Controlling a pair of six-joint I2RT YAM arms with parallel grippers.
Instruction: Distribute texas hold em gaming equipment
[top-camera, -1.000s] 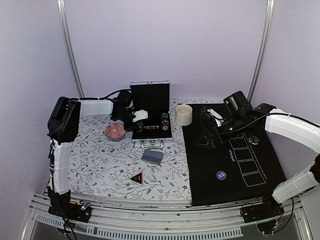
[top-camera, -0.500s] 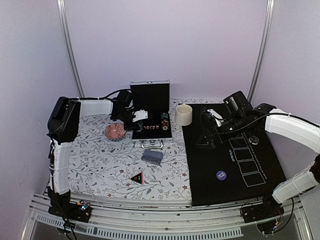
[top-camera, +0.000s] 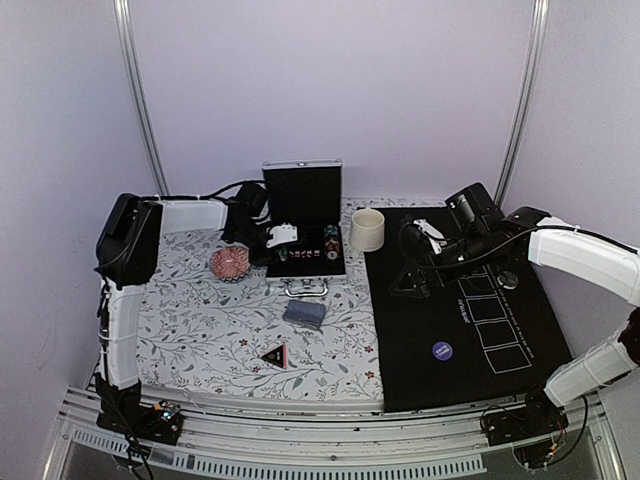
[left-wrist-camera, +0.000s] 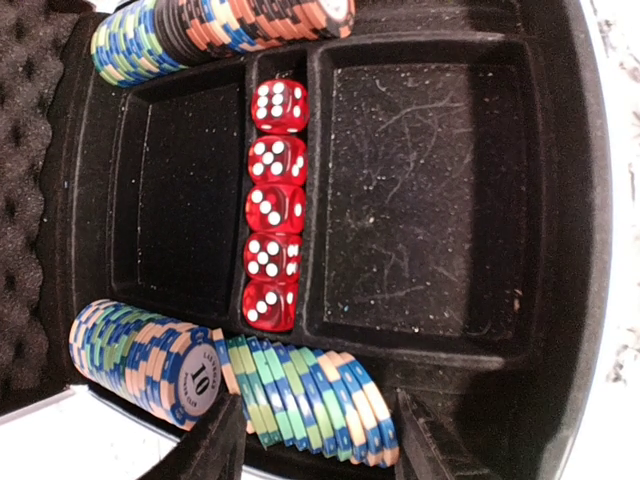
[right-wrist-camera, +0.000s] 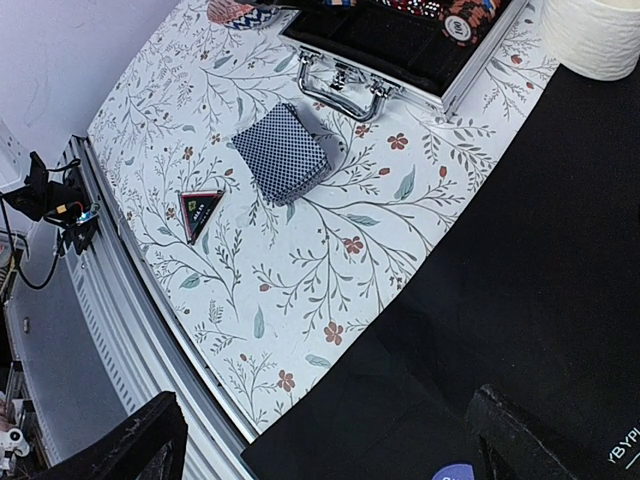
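An open black case (top-camera: 303, 200) holds rows of striped poker chips (left-wrist-camera: 300, 400) and a line of red dice (left-wrist-camera: 275, 205). My left gripper (left-wrist-camera: 320, 440) reaches into the case, its jaws open on either side of a leaning group of green, blue and orange chips. A chip marked 10 (left-wrist-camera: 195, 378) fronts the stack to the left. The blue-backed card deck (right-wrist-camera: 283, 152) and the black red-edged triangle marker (right-wrist-camera: 200, 212) lie on the floral cloth. My right gripper (right-wrist-camera: 325, 445) hangs wide open and empty over the black mat's edge, near a dark blue disc (top-camera: 442, 350).
A pink ribbed dish (top-camera: 230, 263) sits left of the case, close to my left arm. A cream cup (top-camera: 367, 229) stands right of the case. The black mat (top-camera: 450, 310) with printed card outlines covers the right side. The case handle (right-wrist-camera: 345, 85) faces the deck.
The case and my left gripper have shifted slightly to the right. The right arm has not moved.
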